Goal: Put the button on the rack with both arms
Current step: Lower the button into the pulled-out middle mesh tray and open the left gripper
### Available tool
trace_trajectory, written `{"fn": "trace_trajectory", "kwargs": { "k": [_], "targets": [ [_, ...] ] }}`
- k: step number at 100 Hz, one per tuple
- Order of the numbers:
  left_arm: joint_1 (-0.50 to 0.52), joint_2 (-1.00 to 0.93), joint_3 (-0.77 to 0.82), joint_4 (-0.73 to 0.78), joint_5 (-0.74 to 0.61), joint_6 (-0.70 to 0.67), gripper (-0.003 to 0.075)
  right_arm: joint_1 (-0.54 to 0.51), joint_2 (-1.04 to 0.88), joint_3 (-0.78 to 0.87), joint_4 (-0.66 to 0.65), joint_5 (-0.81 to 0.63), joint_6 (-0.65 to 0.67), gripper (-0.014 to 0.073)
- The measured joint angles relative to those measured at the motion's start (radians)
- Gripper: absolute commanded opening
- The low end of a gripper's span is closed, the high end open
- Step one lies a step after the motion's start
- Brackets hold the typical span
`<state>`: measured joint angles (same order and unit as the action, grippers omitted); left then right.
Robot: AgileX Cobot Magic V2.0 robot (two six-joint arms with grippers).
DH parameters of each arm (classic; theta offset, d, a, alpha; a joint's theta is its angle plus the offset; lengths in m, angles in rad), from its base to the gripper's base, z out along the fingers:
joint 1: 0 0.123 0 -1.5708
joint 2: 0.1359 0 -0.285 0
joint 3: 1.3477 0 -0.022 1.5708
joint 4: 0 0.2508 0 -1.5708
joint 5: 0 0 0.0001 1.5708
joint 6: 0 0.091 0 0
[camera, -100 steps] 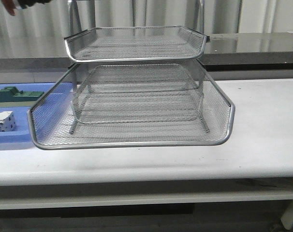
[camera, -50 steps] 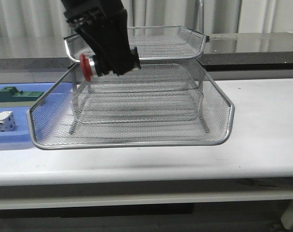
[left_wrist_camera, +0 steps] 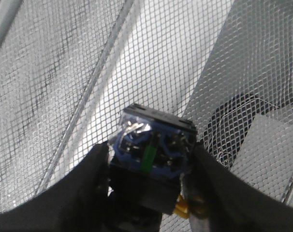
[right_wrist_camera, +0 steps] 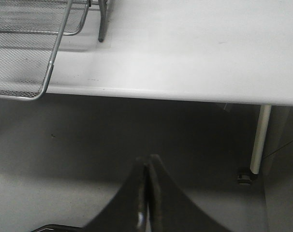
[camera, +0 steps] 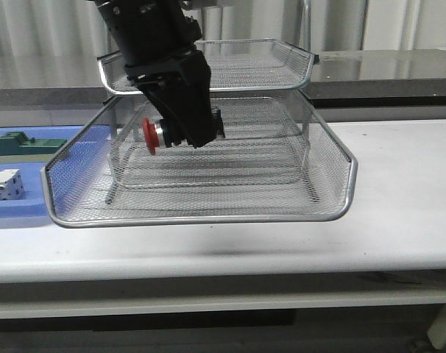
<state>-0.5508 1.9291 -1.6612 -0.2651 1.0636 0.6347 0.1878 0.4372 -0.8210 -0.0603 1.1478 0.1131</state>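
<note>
The rack (camera: 201,218) is a silver wire-mesh stand in mid-table, its lowest tray slid out toward the front. My left gripper (camera: 186,132) hangs over that tray, below the top tier, shut on the button (camera: 151,137), whose red head points left. The left wrist view shows the button's blue body (left_wrist_camera: 153,145) clamped between both black fingers (left_wrist_camera: 88,183), with mesh (left_wrist_camera: 64,72) beneath. My right gripper (right_wrist_camera: 147,162) is shut on nothing, off the table's front edge over the floor. A corner of the rack (right_wrist_camera: 21,48) shows in that view.
A flat blue tray (camera: 17,209) lies left of the rack, holding a green block (camera: 24,145) and a white block (camera: 6,184). The white table (camera: 400,191) extends to the right of the rack. A table leg (right_wrist_camera: 256,140) stands near my right gripper.
My left arm came in from the top left with the button. It dropped from the level of the top tray to a spot over the lowest tray, shifting right.
</note>
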Motion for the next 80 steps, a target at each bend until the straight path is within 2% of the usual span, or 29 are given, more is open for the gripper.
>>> {"fn": "trace_trajectory", "kwargs": {
  "k": [6,19,37,49,80],
  "targets": [
    [0.0,0.0,0.0,0.0,-0.001,0.0,0.0175,0.0,0.0,0.0,0.0,0.0,0.0,-0.0067],
    [0.0,0.0,0.0,0.0,-0.001,0.0,0.0366,0.0,0.0,0.0,0.0,0.0,0.0,-0.0067],
    [0.0,0.0,0.0,0.0,-0.001,0.0,0.051,0.0,0.0,0.0,0.0,0.0,-0.002,-0.0067],
    [0.0,0.0,0.0,0.0,-0.001,0.0,0.0551,0.0,0.0,0.0,0.0,0.0,-0.002,-0.0067],
    [0.0,0.0,-0.027,-0.03,0.049,0.0,0.0549,0.0,0.0,0.0,0.0,0.0,0.001,-0.0067]
  ]
}}
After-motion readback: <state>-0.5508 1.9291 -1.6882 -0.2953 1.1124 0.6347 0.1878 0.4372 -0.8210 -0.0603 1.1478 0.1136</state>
